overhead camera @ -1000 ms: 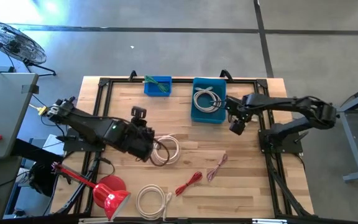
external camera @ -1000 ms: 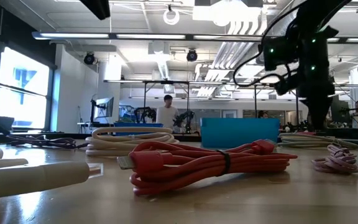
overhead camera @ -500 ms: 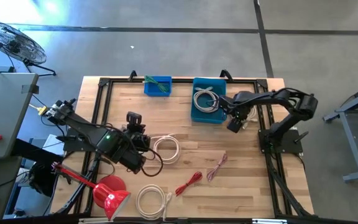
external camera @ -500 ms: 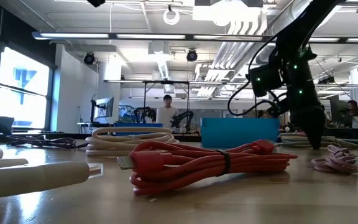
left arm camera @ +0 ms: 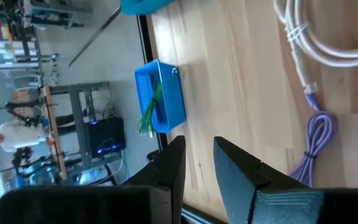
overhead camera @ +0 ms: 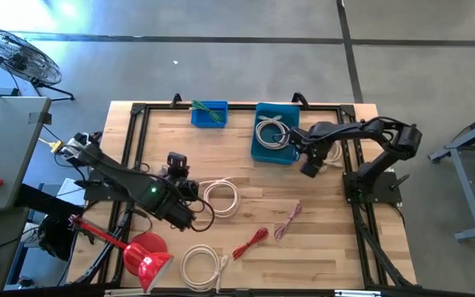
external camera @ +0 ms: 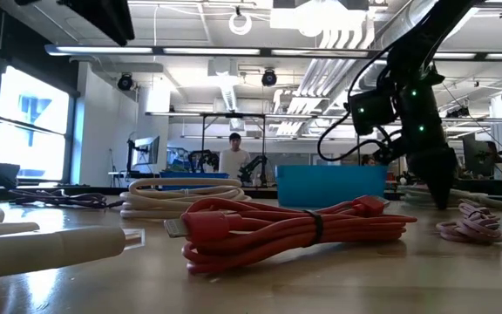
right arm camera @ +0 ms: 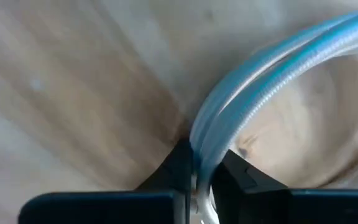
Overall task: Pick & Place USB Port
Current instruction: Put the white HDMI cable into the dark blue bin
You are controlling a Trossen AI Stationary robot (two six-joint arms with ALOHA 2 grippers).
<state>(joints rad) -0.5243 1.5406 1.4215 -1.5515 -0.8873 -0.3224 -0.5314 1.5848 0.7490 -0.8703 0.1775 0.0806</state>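
Right gripper [overhead camera: 309, 169] clenched on a pale cable [right arm camera: 260, 106] — at the table [overhead camera: 336, 239] just beside the big blue bin [overhead camera: 264, 153].
The right wrist view shows the two dark fingers [right arm camera: 179, 165] pinching the whitish cable down against the wood. In the high view that gripper sits at the bin's right front corner, and a coiled white cable [overhead camera: 275, 130] lies inside the bin. The left gripper [left arm camera: 197, 165] hovers over the table's left middle, its jaws a narrow gap apart and holding nothing. A white coil [overhead camera: 221, 196] lies just beside it; near it the left wrist view shows a small purple cable [left arm camera: 316, 143]. A small blue bin [overhead camera: 209, 113] with green ties stands at the far edge. A red cable [overhead camera: 250, 242], a pink cable [overhead camera: 287, 221] and another white coil [overhead camera: 202, 266] lie nearer the front.
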